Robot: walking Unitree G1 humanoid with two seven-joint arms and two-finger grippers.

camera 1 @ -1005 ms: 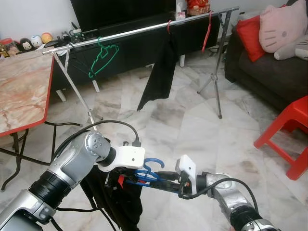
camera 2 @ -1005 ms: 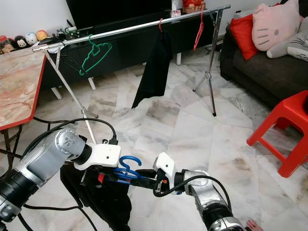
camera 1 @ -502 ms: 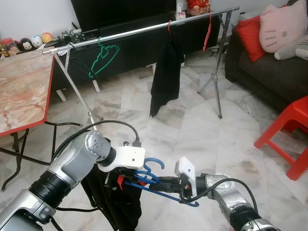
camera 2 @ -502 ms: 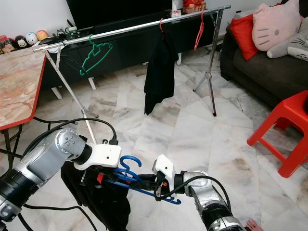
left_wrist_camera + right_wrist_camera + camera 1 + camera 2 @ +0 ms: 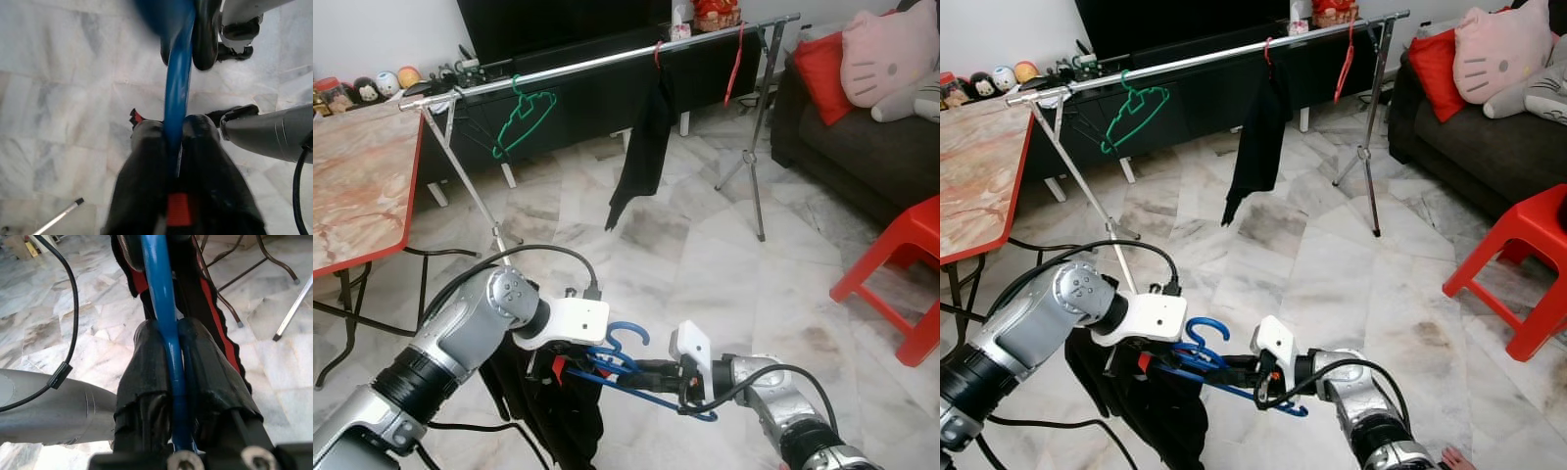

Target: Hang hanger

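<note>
The blue hanger [image 5: 626, 367] is held low in front of the robot, above the floor [image 5: 705, 264], well apart from the rail [image 5: 597, 64]. The left pincer [image 5: 176, 147] is pressed on the hanger's bar; the right pincer [image 5: 171, 362] pinches the same bar from the opposite side. A black garment [image 5: 548, 411] hangs beneath. The step in hand is judged to be re-gripping, not yet hanging. Next, the hanger must be raised and its hook brought over the rail, probably between the green hanger [image 5: 521, 117] and the black cloth [image 5: 646, 147].
</note>
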